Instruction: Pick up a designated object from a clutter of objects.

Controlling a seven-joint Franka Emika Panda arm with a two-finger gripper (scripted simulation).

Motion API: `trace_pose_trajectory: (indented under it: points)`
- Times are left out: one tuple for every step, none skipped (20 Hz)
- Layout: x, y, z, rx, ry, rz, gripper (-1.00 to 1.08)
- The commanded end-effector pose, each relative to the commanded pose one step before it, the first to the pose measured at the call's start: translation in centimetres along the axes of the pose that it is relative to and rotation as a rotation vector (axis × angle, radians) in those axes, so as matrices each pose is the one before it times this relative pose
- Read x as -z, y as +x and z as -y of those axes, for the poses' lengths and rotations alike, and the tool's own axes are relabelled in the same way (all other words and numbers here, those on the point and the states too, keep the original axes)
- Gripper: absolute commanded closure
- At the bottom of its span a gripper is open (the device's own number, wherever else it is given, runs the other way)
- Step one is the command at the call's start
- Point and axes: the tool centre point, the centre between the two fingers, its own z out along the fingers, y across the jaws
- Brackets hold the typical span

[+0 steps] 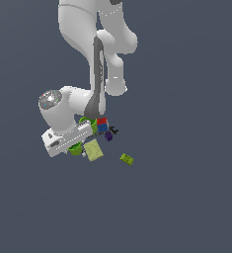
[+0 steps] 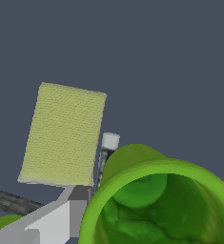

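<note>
Plain dark slate-grey ground under a tight clutter. The small green cup (image 2: 161, 205) sits right below my wrist, mouth open, green hollow inside, nothing loose in it. My claw (image 1: 77, 148) is at this cup; I cannot tell how wide it stands. The flat yellow-green sponge (image 2: 63, 136) lies just beside, no readable writing. Open floor all around.

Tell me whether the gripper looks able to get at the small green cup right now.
Probably yes. The gripper already sits low at the green cup, whose open mouth fills the lower right of the wrist view. The flat yellow-green sponge and marker pen lie beside it, not across it.
</note>
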Motion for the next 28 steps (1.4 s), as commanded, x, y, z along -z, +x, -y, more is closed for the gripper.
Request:
trace_pose_trajectory:
  points:
    - [1.303,0.539,1.695,0.00088,-0.00197,-0.00056,1.08]
    - [0.565,0.216,0.781,0.0,0.0,0.0,1.08]
    - [0.594,0.236,0.831,0.00007,-0.00022,0.00043,1.08]
    - [0.621,0.237,0.857,0.0,0.0,0.0,1.08]
    - [0.62,0.249,0.868,0.00009,-0.00032,0.00061,1.08]
    - [0.629,0.24,0.865,0.0,0.0,0.0,1.08]
    - [0.626,0.252,0.875,0.00008,-0.00033,0.0006,1.08]
    - [0.636,0.242,0.871,0.0,0.0,0.0,1.08]
    - [0.633,0.255,0.881,0.00007,-0.00034,0.0006,1.08]
    - [0.644,0.246,0.879,0.0,0.0,0.0,1.08]
    - [0.641,0.259,0.89,0.00006,-0.00034,0.0006,1.08]
    - [0.653,0.251,0.888,0.0,0.0,0.0,1.08]
    - [0.651,0.266,0.902,0.00006,-0.00034,0.0006,1.08]
    - [0.665,0.257,0.901,0.0,0.0,0.0,1.08]
    - [0.672,0.261,0.909,0.0,0.0,0.0,1.08]
    - [0.67,0.28,0.928,0.00009,-0.00032,0.0006,1.08]
    - [0.69,0.271,0.93,0.0,0.0,0.0,1.08]
    - [0.701,0.277,0.943,0.0,0.0,0.0,1.08]
    - [0.714,0.284,0.959,0.0,0.0,0.0,1.08]
    - [0.729,0.292,0.977,0.0,0.0,0.0,1.08]
    - [0.741,0.299,0.991,0.0,0.0,0.0,1.08]
    - [0.729,0.319,1.003,0.00034,0.0,0.00035,1.08]
    - [0.742,0.303,0.989,0.0,0.0,0.0,1.08]
    - [0.743,0.305,0.988,0.0,0.0,0.0,1.08]
    - [0.744,0.308,0.987,0.0,0.0,0.0,1.08]
    - [0.744,0.316,0.995,0.00064,0.00064,-0.00038,1.08]
    - [0.747,0.312,0.986,0.0,0.0,0.0,1.08]
    - [0.748,0.315,0.986,0.0,0.0,0.0,1.08]
